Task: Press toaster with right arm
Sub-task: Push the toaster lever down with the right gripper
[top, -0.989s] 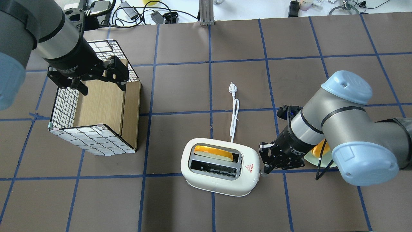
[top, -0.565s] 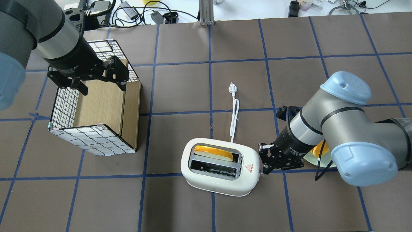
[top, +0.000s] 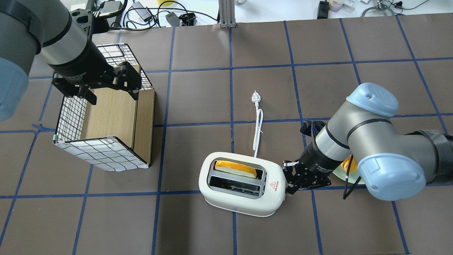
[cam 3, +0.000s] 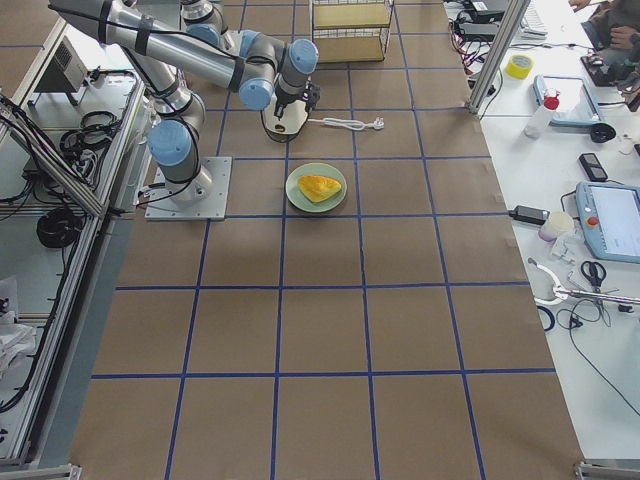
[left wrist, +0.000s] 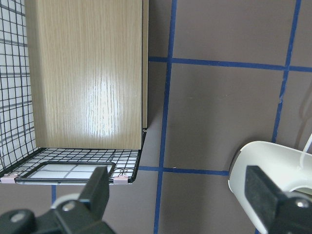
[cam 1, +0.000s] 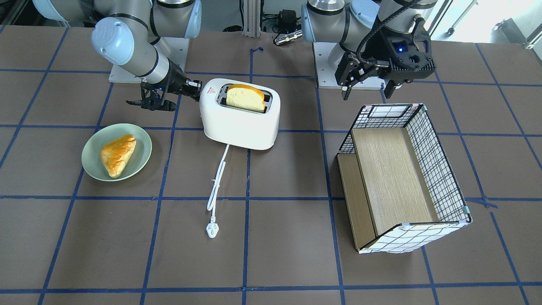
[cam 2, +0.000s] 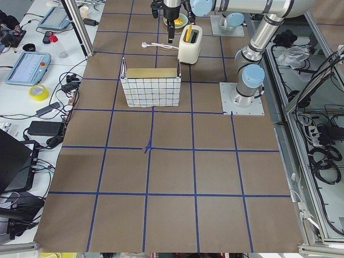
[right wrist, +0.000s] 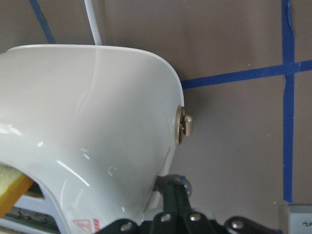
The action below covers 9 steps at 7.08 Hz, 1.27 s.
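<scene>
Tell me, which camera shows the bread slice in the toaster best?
The front-facing view: the bread slice stands out of the toaster with its broad face showing. The overhead view shows only its top edge, the side views at most a tiny speck, the right wrist camera a sliver, the left wrist camera none.

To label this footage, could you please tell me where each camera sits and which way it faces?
Overhead: behind the robot, looking down; left arm over the basket, right arm at the toaster.
Front-facing: across the table, facing the robot; both arms and bases at top.
Exterior left: table end, looking along it; left arm nearer.
Exterior right: opposite end; right arm nearer.
Left wrist: looks down at the basket; open jaws show.
Right wrist: close on the toaster's end; jaws at bottom.
Shared: all six show the toaster.
</scene>
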Each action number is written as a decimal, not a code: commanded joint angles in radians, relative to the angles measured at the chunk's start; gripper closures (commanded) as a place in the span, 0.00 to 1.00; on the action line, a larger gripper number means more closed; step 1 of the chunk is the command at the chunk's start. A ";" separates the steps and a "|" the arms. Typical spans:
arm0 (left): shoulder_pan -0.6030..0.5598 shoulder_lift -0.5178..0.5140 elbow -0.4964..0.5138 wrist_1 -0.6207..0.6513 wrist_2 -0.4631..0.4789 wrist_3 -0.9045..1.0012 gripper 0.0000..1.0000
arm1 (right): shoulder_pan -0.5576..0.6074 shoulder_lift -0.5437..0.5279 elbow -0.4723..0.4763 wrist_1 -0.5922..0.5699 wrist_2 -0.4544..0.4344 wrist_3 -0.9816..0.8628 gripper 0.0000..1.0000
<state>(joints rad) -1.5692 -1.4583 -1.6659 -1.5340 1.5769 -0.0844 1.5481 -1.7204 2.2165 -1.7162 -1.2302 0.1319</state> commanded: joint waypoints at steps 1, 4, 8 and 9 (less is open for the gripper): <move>0.000 -0.001 0.000 0.000 0.000 0.000 0.00 | 0.001 0.053 0.000 -0.031 0.000 0.000 1.00; 0.000 -0.001 0.000 0.000 0.000 0.000 0.00 | 0.000 0.100 0.002 -0.063 0.000 -0.002 1.00; 0.000 -0.001 0.000 0.000 0.000 0.000 0.00 | 0.000 0.142 0.003 -0.079 0.000 -0.011 1.00; 0.000 -0.001 0.000 0.000 0.000 0.000 0.00 | 0.000 0.143 0.003 -0.079 0.000 -0.009 1.00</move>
<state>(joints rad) -1.5692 -1.4586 -1.6659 -1.5340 1.5769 -0.0844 1.5477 -1.5807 2.2195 -1.7943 -1.2303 0.1225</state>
